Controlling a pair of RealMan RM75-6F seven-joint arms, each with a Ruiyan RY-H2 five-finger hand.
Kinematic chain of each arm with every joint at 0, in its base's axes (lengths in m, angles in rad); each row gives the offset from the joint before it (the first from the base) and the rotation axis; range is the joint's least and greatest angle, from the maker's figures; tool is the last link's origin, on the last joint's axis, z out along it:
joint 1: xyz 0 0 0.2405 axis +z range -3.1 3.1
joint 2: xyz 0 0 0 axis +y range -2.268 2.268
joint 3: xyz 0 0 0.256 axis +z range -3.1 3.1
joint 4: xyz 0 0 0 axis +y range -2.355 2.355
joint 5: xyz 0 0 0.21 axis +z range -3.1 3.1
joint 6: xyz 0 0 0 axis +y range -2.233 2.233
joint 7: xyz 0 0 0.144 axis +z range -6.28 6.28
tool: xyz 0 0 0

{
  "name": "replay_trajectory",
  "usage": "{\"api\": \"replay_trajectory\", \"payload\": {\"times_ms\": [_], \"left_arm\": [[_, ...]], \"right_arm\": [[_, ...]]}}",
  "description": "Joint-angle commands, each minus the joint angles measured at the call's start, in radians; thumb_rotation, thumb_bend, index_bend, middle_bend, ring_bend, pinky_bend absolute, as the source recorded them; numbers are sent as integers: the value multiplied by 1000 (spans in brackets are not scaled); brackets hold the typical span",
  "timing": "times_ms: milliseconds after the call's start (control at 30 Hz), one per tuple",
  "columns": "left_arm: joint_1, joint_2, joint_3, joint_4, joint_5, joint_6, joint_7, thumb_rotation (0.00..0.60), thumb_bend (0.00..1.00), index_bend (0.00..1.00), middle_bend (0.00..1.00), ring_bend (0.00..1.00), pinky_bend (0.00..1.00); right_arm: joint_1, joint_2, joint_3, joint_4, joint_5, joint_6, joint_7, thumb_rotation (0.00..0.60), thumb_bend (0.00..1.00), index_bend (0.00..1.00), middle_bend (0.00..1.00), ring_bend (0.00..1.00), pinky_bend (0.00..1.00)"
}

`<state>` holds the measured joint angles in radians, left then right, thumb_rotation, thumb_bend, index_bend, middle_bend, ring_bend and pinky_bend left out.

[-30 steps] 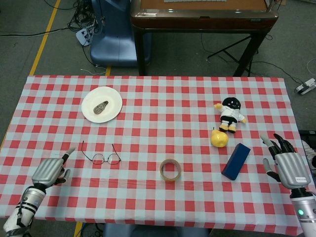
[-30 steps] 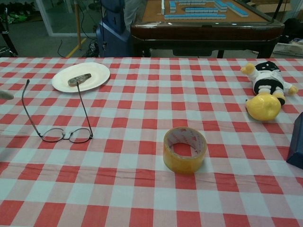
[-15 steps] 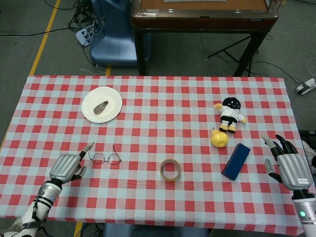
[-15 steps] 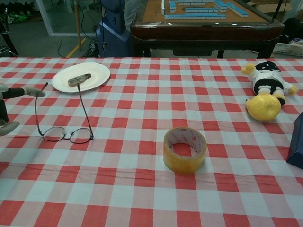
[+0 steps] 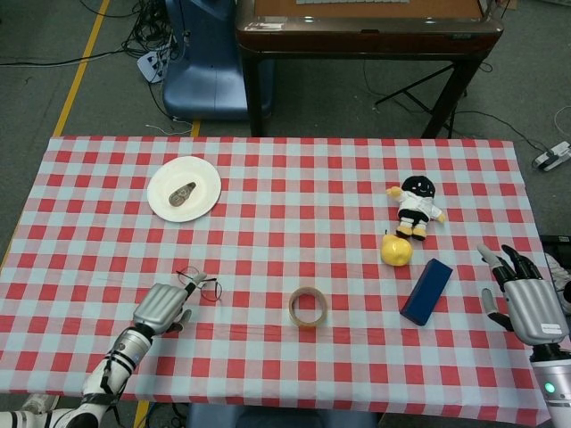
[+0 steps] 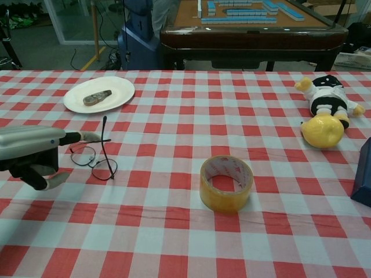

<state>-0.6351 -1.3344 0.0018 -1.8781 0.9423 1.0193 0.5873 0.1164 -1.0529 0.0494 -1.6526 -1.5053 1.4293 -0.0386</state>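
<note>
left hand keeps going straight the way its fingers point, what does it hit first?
The glasses: the left hand points right at them, fingers at or on the frame. Contact is unclear. Beyond them, likely bare cloth.

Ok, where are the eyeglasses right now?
In both views the eyeglasses lie front left on the checked tablecloth, at the left hand's fingertips, left of the tape roll.

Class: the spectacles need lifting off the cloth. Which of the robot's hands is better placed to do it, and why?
Left. The left hand has its fingers at the spectacles. The right hand is at the opposite table edge, beyond the blue box.
</note>
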Motion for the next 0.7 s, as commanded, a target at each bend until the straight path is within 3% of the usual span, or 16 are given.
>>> {"api": "replay_trajectory", "payload": {"times_ms": [33, 300, 700], "left_arm": [[-17, -24, 7, 16, -30, -18, 21, 600, 543, 0, 1000, 1000, 1000], [-38, -50, 25, 46, -81, -50, 30, 600, 543, 0, 1000, 1000, 1000], [-21, 5, 27, 15, -42, -10, -17, 600, 543, 0, 1000, 1000, 1000]], "right_arm": [[0, -1, 0, 2, 0, -1, 1, 600, 492, 76, 247, 76, 145], [3, -5, 1, 4, 0, -5, 3, 600, 492, 76, 247, 77, 145], [4, -7, 1, 3, -4, -7, 1, 600, 492, 76, 247, 80, 145]]}}
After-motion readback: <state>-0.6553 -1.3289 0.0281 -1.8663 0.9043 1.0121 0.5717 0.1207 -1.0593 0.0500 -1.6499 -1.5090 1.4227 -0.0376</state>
